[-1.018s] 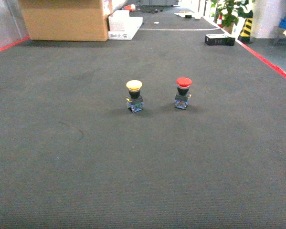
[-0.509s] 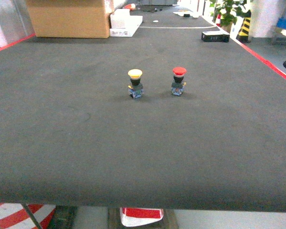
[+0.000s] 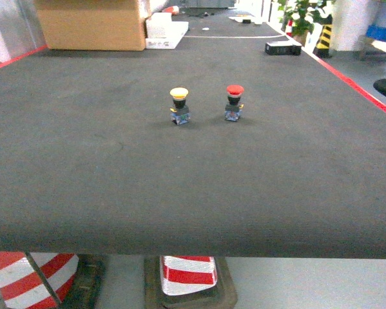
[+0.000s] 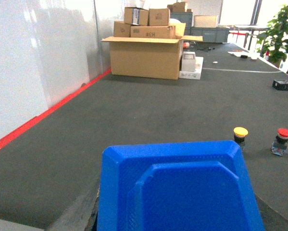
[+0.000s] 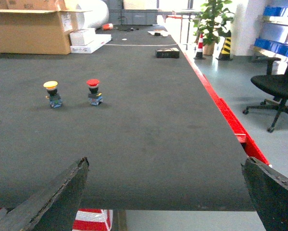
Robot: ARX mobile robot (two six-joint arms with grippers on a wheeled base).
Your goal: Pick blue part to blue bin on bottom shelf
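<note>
Now nearer: glossy blue part (image 4: 182, 192).

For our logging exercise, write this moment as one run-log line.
left: blue part fills wrist view, grip unseen | right gripper: open, empty | yellow button, red button: upright on mat | bins, shelf: in right wrist view

- Neither arm shows in the head view.
- The left gripper (image 4: 177, 192) cannot be made out in its wrist view (a blue moulded piece fills the lower frame, hiding the fingers).
- The right gripper (image 5: 163, 192) is spread wide, its two dark, worn fingers (image 5: 52, 199) at the frame's bottom corners, holding nothing.
</note>
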